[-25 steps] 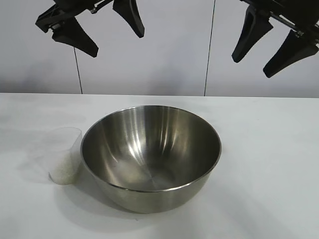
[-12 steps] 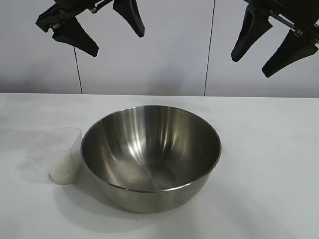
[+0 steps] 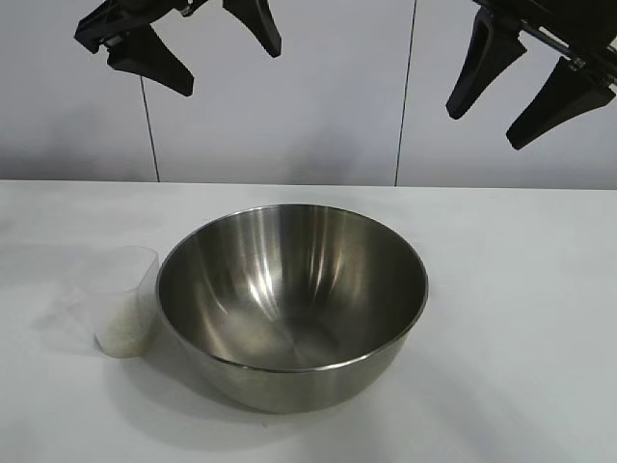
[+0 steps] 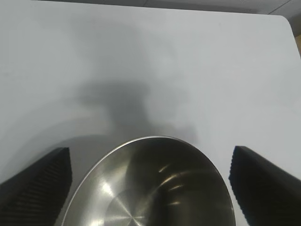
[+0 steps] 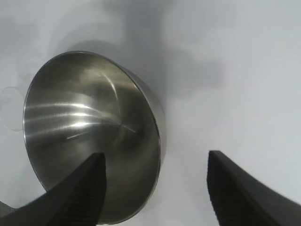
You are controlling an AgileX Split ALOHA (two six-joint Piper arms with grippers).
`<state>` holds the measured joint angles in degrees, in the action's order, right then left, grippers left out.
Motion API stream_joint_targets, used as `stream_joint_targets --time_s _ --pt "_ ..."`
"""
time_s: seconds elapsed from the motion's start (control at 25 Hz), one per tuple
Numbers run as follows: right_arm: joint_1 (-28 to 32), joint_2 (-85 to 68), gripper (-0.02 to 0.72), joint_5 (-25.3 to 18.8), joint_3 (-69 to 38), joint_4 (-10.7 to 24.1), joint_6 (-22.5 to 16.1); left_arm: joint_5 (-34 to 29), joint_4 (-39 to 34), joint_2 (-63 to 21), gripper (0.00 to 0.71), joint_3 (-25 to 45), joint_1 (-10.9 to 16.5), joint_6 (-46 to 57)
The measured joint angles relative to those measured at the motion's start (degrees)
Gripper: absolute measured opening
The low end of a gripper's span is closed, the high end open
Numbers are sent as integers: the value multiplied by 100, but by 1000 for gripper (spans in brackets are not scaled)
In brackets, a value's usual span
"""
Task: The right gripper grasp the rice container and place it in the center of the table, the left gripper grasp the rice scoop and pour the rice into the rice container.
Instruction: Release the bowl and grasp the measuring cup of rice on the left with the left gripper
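White table [image 3: 521, 289], rice container [image 3: 292, 299], rice scoop [image 3: 125, 313]

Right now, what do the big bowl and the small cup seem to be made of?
The rice container looks like brushed stainless steel: grey, shiny, with bright streaked reflections. The rice scoop seems translucent plastic: the white rice shows through its wall.

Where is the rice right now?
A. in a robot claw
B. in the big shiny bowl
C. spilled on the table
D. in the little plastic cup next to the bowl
D: the white rice sits in the bottom of the rice scoop, standing beside the empty rice container.
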<state>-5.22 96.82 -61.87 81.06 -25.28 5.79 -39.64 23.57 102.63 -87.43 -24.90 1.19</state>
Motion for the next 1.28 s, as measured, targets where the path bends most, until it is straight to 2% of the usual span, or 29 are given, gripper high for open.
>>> stream_joint_targets --time_s 0.28,0.52,1.28 --pt "0 0 433 39 0 -5 0 -54 0 0 657 0 0 0" --pt "0 0 433 49 0 -6 0 320 0 0 657 0 0 0" --pt "0 0 433 159 0 -6 0 391 11 0 657 0 0 -1"
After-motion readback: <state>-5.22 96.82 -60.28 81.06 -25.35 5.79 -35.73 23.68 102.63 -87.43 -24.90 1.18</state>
